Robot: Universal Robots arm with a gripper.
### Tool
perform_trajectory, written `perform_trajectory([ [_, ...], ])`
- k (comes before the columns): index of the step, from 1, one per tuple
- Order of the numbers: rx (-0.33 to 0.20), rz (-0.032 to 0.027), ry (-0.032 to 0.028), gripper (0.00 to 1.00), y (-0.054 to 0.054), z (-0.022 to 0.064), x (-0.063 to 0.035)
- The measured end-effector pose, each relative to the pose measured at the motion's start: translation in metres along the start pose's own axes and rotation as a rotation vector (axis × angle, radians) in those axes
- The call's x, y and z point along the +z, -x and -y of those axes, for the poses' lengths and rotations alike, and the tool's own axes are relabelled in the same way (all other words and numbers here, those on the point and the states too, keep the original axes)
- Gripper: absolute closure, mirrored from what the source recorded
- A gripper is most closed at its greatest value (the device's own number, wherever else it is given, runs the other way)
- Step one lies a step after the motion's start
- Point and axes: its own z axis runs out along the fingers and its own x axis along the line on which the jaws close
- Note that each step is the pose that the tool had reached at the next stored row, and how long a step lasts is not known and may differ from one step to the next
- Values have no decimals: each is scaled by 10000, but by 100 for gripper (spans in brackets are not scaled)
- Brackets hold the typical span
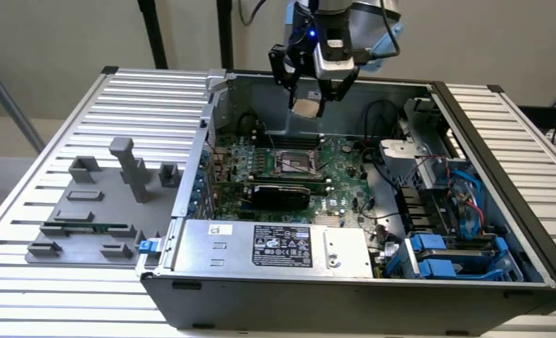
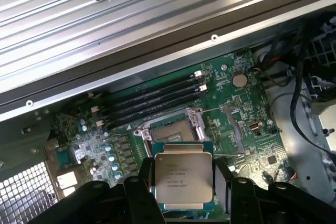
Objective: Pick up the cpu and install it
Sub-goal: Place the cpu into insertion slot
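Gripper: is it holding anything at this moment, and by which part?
The gripper holds the cpu, clamped by two opposite side edges, its metal top facing the wrist camera.

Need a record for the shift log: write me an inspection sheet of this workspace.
Surface: ribbed metal table carrying an open computer case.
Job's things: cpu held in the air over the motherboard; socket open and empty.
Clutter: grey fixture plate on the exterior view's left, with a memory stick lying on it.
Grippers: tool shut on the cpu's edges.
Cables: black cables and blue cables inside the case, apart from the socket.
Surroundings: black posts and a plain wall behind the table.
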Motion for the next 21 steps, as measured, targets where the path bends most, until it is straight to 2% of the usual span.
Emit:
perform_trajectory([
  [21,3807,234,37,45,2,12,205],
])
